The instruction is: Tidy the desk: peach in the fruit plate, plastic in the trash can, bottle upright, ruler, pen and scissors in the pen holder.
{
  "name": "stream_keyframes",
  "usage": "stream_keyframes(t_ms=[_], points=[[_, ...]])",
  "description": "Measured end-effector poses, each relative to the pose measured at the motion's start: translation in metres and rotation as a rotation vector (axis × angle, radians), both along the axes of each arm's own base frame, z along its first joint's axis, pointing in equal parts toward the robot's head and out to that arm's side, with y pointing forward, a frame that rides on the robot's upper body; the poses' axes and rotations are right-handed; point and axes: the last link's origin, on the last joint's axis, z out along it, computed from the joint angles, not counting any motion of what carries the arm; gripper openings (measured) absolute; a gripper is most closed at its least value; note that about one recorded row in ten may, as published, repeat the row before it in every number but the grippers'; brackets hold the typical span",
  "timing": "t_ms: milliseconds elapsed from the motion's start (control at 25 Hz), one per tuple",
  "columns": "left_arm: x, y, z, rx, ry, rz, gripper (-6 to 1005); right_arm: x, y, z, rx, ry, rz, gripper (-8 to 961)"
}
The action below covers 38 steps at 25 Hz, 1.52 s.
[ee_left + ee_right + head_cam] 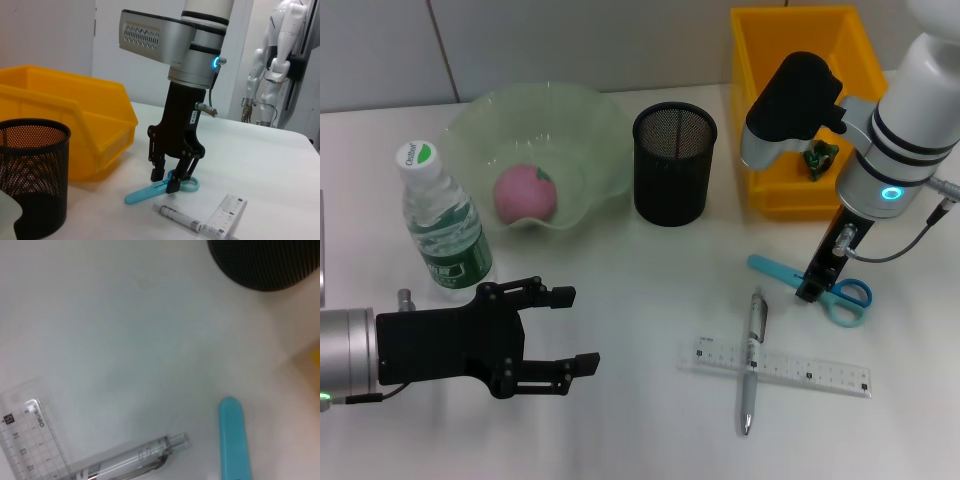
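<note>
The work is laid out on a white table (620, 300) backed by a pale panelled wall; in the left wrist view a white humanoid figure (274, 65) is seen standing beyond the far table edge.

The right gripper (812, 287) is lowered over the blue scissors (817, 284), with its fingers (159, 172) set narrowly apart on either side of the scissors near the handle loops. Whether the scissors are gripped cannot be told; they lie flat on the table. The left gripper (568, 330) is held above the near left part of the table, its jaws wide apart and nothing between them.

The pen (751, 358) is laid across the clear ruler (775, 366), forming a cross, just in front of the scissors. The black mesh pen holder (674, 163) is placed upright between the green fruit plate (610, 120) and the yellow bin (770, 60). The peach (525, 193) is seated in the fruit plate. A crumpled green piece of plastic (819, 158) is seen inside the bin. The bottle (442, 225) stands upright just beside the plate, close behind the left gripper.

Open table is available between the left gripper and the ruler. The right arm stands directly in front of the bin.
</note>
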Motion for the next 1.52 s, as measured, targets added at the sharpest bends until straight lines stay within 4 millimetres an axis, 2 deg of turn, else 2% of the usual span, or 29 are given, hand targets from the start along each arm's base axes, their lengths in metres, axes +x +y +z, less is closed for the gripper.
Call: stream_keyframes(t_ms=[1520], points=[[0.0013, -0.0006, 0.0003, -0.001, -0.010, -0.002, 844, 0.0034, -0.0023, -0.0026, -0.012, -0.014, 0.002, 254]])
